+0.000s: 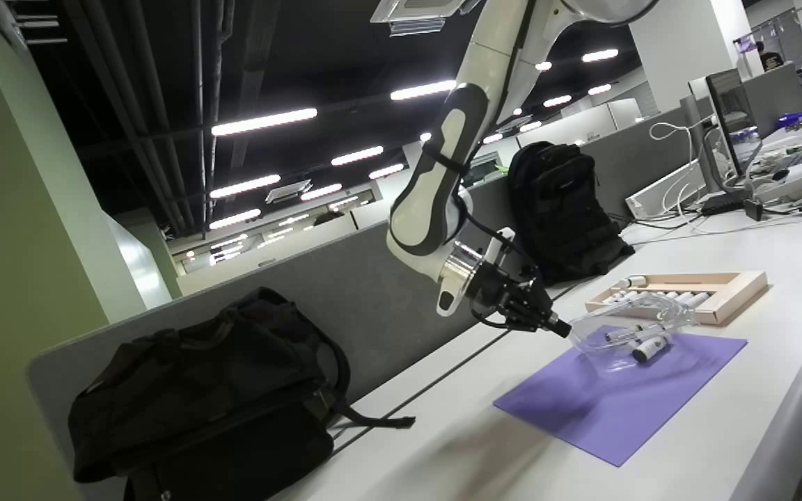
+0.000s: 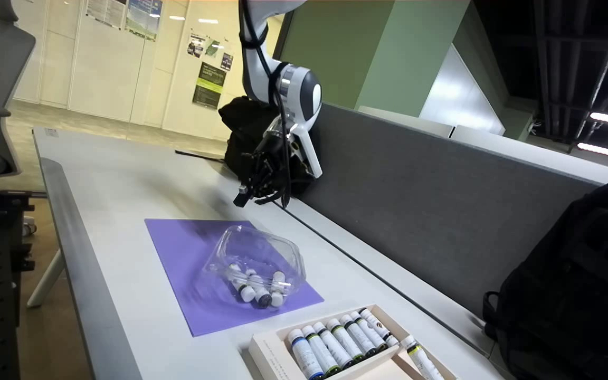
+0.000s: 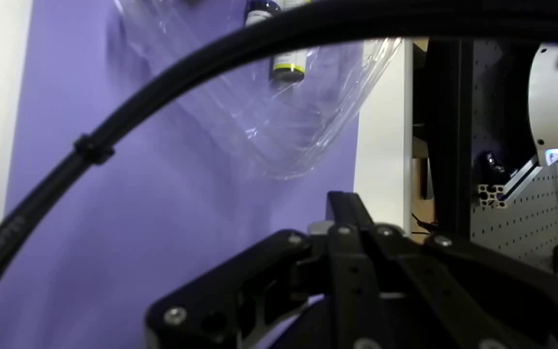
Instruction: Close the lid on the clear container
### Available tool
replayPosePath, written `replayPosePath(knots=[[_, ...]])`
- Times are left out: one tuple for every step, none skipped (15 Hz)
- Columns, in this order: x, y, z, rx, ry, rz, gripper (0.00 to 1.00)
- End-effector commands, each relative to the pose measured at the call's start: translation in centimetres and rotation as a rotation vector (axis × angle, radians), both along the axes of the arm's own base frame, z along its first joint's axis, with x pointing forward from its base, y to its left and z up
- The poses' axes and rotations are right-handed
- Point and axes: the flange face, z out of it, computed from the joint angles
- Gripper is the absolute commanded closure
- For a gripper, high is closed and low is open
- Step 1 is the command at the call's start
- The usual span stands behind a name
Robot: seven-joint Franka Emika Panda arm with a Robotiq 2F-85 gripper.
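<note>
In the wrist view the gripper [image 3: 350,206] has its fingers together, and an exterior view shows the tips apart from the clear container [image 2: 264,272] but near it. The container rests on a purple mat [image 1: 631,410], which lies on the white surface [image 2: 119,200]. Its lid [image 2: 269,245] looks raised on the side toward the gripper, though the see-through plastic makes the edges hard to follow. Several small tubes [image 2: 259,289] lie jumbled inside. Just beside the mat, on the side away from the gripper, is a beige tray [image 2: 269,353] holding a neat row of white tubes [image 2: 334,345]. A black bag [image 1: 206,390] and a black backpack [image 1: 561,209] sit by the gray partition [image 1: 366,316].
</note>
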Motion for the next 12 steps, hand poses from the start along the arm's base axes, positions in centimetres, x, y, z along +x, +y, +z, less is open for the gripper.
replayPosePath(knots=[[-3.5,-3.0,0.6,-0.076,-0.074,-0.036,1.0],[-3.8,-3.8,0.5,-0.096,-0.095,-0.041,1.0],[-4.2,-4.7,0.3,-0.113,-0.118,-0.047,1.0],[-4.5,-5.4,0.1,-0.131,-0.141,-0.048,1.0],[-4.8,-6.2,-0.1,-0.145,-0.167,-0.049,1.0],[-5.0,-6.8,-0.3,-0.147,-0.189,-0.049,1.0],[-5.2,-7.3,-0.4,-0.151,-0.213,-0.05,1.0],[-5.3,-7.6,-0.6,-0.152,-0.238,-0.05,1.0],[-5.4,-7.9,-0.7,-0.15,-0.265,-0.05,1.0],[-5.5,-8.1,-0.8,-0.146,-0.288,-0.048,1.0],[-5.6,-8.2,-0.9,-0.146,-0.317,-0.046,1.0],[-5.7,-8.3,-1.0,-0.142,-0.348,-0.042,1.0]])
